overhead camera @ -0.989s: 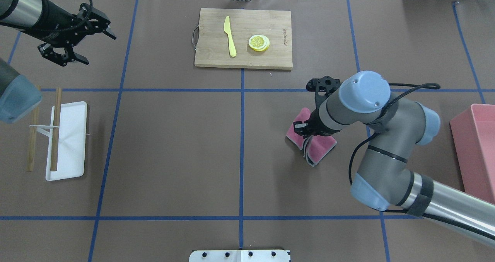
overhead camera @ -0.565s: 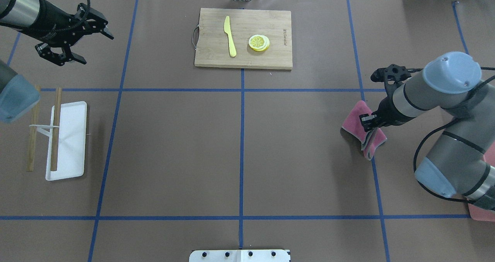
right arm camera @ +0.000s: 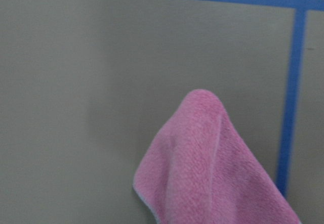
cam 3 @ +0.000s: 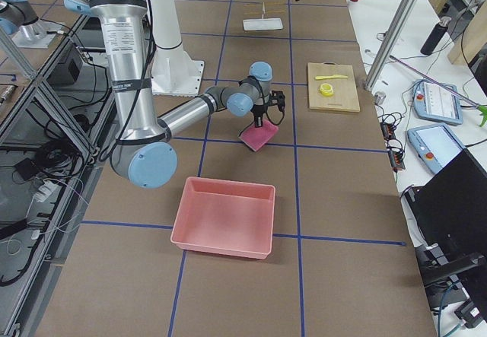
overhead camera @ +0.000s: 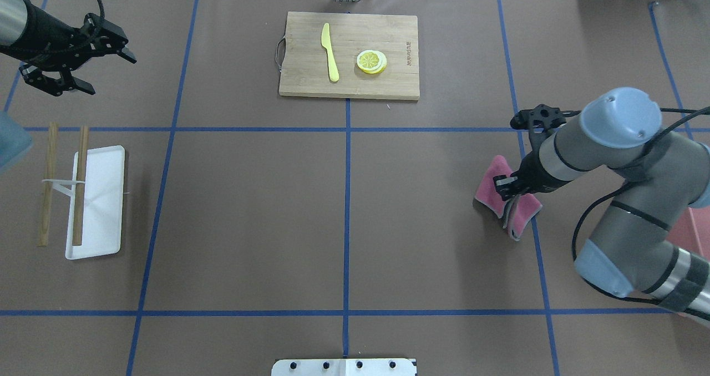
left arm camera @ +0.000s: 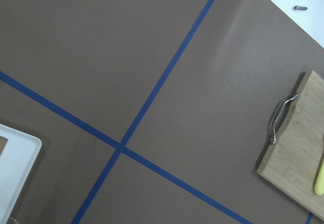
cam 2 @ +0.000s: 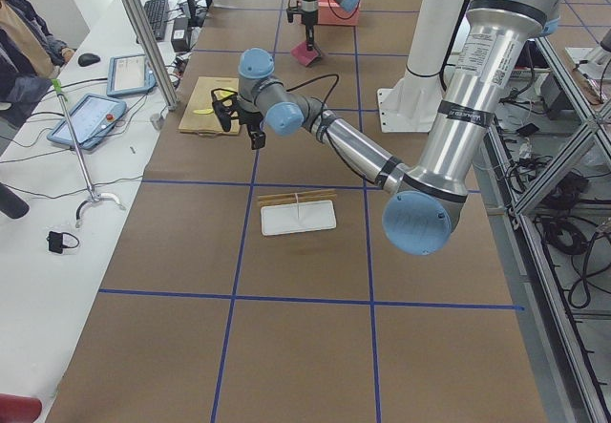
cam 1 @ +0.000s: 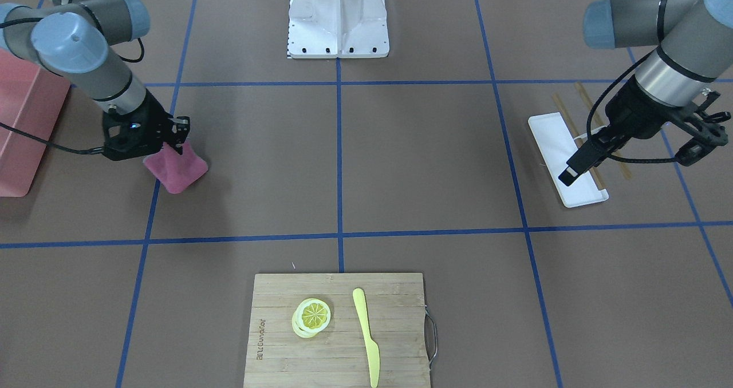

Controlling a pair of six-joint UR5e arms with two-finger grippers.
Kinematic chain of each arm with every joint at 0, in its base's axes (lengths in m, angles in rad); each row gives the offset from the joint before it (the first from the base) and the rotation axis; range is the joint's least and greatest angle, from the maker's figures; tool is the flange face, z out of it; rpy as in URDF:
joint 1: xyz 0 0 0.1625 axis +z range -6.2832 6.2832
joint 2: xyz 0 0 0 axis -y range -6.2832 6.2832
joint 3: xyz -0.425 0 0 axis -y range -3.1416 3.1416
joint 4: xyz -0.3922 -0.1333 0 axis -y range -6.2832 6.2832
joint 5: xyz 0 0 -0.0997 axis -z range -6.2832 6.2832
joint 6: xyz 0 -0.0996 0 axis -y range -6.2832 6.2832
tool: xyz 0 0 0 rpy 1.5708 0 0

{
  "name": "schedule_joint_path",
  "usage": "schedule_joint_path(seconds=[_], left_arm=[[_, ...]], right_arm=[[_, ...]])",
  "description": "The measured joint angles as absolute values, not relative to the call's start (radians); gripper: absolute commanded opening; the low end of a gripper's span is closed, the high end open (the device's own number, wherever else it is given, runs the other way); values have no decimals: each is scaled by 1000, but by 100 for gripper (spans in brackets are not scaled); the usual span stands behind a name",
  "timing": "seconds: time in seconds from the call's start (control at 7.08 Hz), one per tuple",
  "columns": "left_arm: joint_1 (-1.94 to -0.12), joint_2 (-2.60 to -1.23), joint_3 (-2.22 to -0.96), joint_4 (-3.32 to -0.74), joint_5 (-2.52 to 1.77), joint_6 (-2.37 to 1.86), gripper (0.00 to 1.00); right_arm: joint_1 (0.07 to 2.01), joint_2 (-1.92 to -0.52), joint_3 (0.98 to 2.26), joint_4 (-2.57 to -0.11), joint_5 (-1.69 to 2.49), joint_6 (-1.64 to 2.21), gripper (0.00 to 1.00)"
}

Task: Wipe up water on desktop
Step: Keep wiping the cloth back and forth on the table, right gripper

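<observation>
The desktop [overhead camera: 249, 198] is a matte brown surface crossed by blue tape lines; I see no water on it. My right gripper [overhead camera: 507, 190] is shut on a pink cloth [overhead camera: 491, 190] a little above the desktop at the right, beside a blue tape line. The cloth also shows in the front view [cam 1: 177, 170], the right side view [cam 3: 259, 135] and the right wrist view [right arm camera: 212, 173]. My left gripper [overhead camera: 111, 75] is open and empty, raised over the far left of the desktop.
A bamboo cutting board [overhead camera: 399, 79] at the far middle carries a yellow knife [overhead camera: 330, 51] and a lemon slice [overhead camera: 371, 61]. A white tray [overhead camera: 102, 198] with wooden chopsticks [overhead camera: 80, 182] lies at the left. A pink bin [cam 3: 224, 215] stands at the right end.
My right gripper swept the cloth to the right and has now come back a little to the left. My left arm has drawn back toward the left edge.
</observation>
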State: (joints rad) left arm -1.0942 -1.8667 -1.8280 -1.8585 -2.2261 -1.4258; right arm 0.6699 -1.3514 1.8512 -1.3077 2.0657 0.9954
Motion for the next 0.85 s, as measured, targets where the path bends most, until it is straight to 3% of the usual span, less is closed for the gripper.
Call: schedule_joint_path(seconds=[0.42,0.85], left_arm=[[-1112,-1848,-1828,-1859,-2227,-1381,97],[-1138,-1819,-1827,-1858,-2227,-1306,97]], right_arm=[[530,-1098,1792,-1445,1951,1189,0],[564,-1119,1796,-1464,1947,1186,0]])
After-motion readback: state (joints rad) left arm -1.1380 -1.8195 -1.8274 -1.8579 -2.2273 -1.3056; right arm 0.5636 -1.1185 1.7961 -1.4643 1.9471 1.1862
